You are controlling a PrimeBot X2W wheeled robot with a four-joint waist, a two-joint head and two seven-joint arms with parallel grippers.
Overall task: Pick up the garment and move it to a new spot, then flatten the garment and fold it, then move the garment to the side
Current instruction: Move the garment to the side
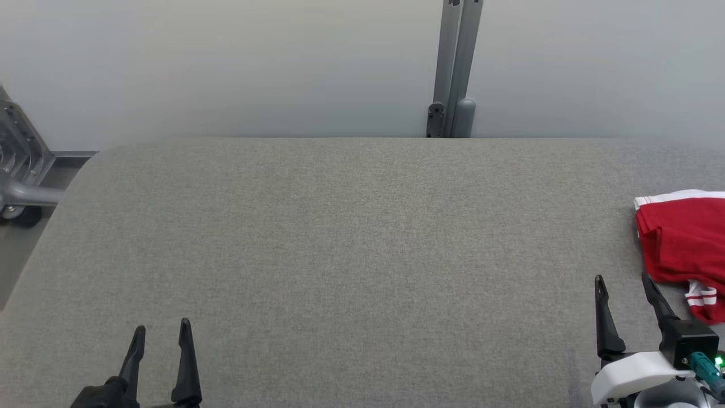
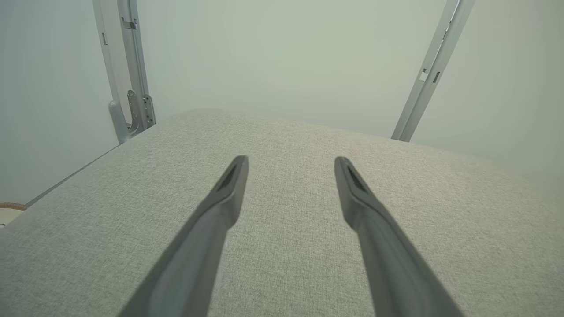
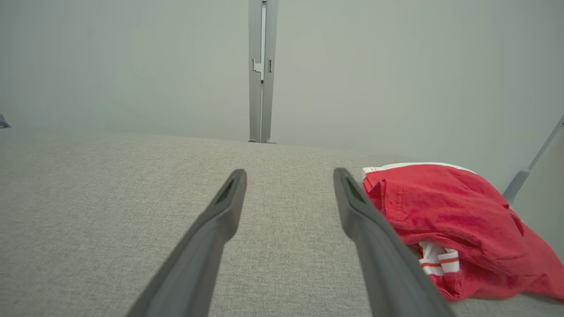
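Two dark fingers of the left gripper (image 1: pixel 162 324) are pointing up from the near edge of the grey padded table (image 1: pixel 340 238), spread apart and holding nothing. Across from it, the right gripper (image 1: pixel 622 277) is sitting the same way: fingers parted, nothing between them, a small green light glowing on its wrist.

The garment (image 1: pixel 682 238) is lying at the far right of the table, red with white trim, partly cut off by the edge of the head view. It is bunched rather than flat, with folds piling up and a striped cuff poking out underneath. In the right wrist view it is lying just to the right of that gripper's fingers, close but apparently not touching.

Most of the table is bare, which leaves room for spreading cloth. A grey metal post (image 1: pixel 453 68) is standing behind the far edge.

My guess is that the right gripper is sitting open beside the heap because it is the arm nearest the cloth. The left one is waiting well apart.
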